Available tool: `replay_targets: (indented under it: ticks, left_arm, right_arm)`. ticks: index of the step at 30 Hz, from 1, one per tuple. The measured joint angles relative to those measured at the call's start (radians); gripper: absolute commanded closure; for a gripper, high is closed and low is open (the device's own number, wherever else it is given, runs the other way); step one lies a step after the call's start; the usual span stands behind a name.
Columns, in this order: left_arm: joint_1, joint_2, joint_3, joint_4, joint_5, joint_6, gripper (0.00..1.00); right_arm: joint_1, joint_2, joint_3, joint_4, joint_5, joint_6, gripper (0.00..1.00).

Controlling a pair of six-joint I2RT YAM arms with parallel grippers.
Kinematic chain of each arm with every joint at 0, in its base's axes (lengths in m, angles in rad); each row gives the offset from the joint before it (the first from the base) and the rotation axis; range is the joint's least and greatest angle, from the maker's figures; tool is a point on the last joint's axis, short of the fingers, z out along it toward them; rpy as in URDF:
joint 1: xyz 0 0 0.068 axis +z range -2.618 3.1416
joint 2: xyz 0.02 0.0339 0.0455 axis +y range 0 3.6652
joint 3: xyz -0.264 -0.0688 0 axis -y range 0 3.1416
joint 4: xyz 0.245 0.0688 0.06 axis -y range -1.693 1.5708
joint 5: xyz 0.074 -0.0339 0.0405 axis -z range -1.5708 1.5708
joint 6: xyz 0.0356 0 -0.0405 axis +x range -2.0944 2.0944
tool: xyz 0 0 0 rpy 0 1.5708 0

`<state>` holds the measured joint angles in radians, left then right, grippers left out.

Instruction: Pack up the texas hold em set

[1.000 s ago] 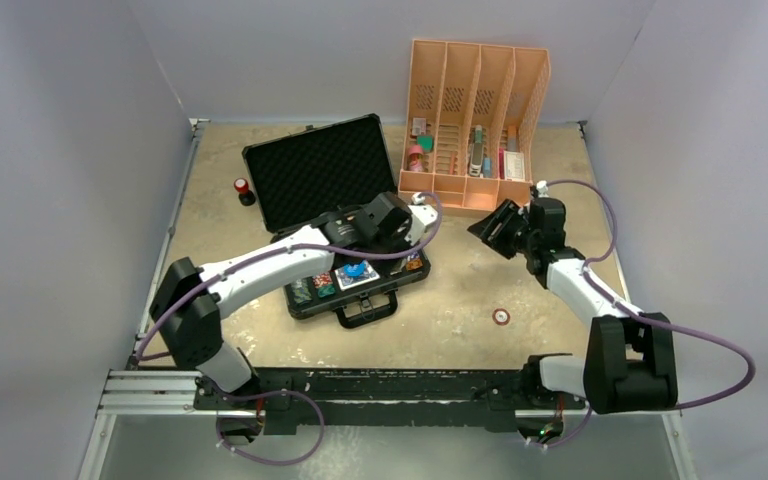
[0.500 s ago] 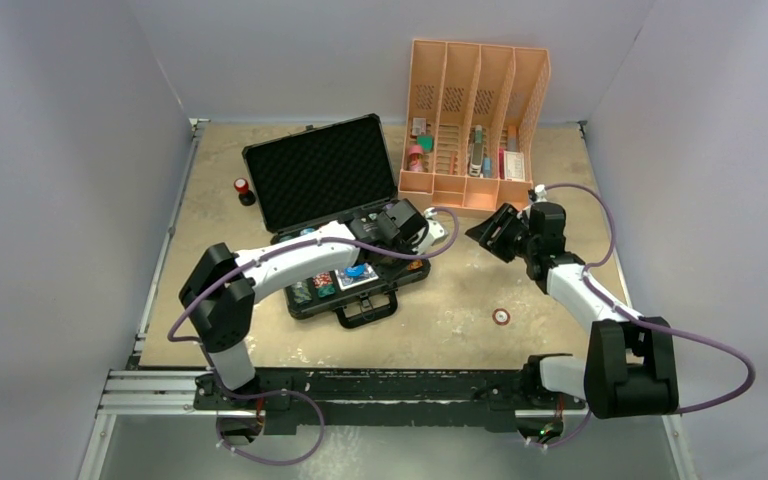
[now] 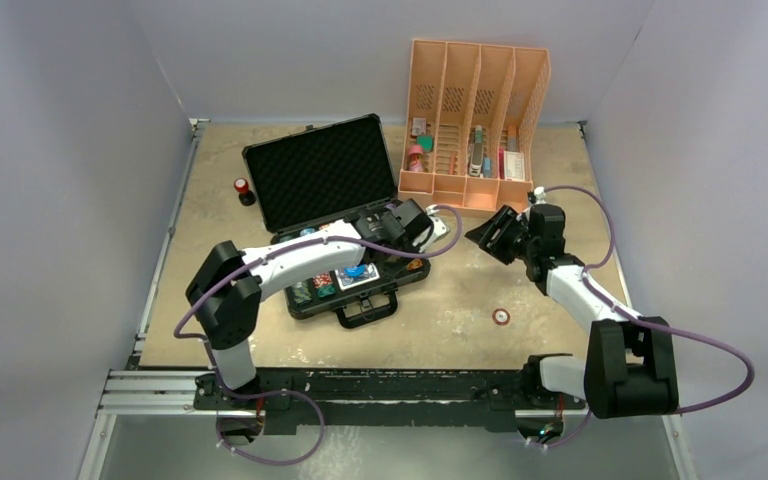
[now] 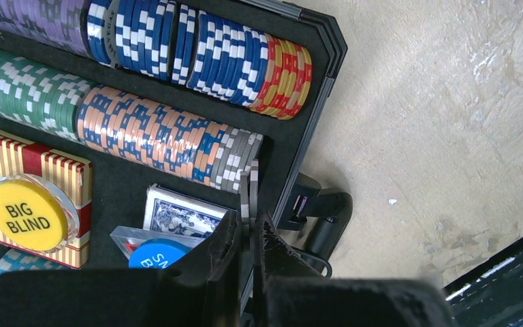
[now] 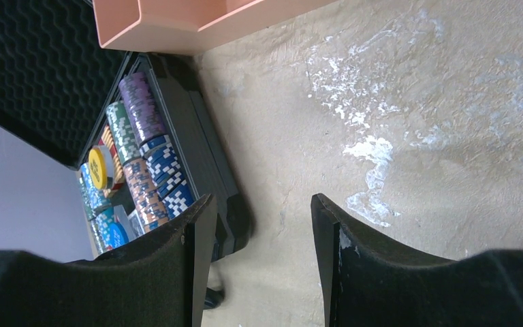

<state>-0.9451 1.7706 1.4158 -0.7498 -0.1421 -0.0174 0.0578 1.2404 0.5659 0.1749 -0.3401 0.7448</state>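
Observation:
The black briefcase [image 3: 360, 305] lies open left of centre, its foam lid [image 3: 315, 170] standing up behind. Rows of poker chips [image 4: 156, 133] fill its slots. A red card deck [image 4: 37, 163] carries the yellow big blind button [image 4: 25, 214]; a blue deck [image 4: 177, 211] and a blue button [image 4: 156, 253] lie beside it. My left gripper [image 4: 248, 228] is shut on grey chips [image 4: 247, 197] at the right end of the orange and grey row. My right gripper [image 3: 490, 232] hangs open and empty over bare table just right of the case [image 5: 177, 129]. A loose red and white chip [image 3: 501, 317] lies on the table.
An orange slotted organizer [image 3: 475, 120] with small items stands at the back, right of the case lid. A small red-topped black cylinder [image 3: 243, 188] stands left of the lid. The case handle [image 4: 317, 218] sticks out towards the near edge.
My left arm has reached further right along the case, bringing its shut gripper to the right end of the chip rows. The right arm has barely moved.

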Motion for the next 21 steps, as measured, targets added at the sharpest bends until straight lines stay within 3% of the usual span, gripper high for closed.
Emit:
replay_targets:
  ticks: [21]
  left_arm:
    - [-0.031,0.019,0.017,0.0,-0.038,0.004,1.0]
  right_arm:
    - [0.0,0.0,0.0,0.009,-0.012,0.0,0.44]
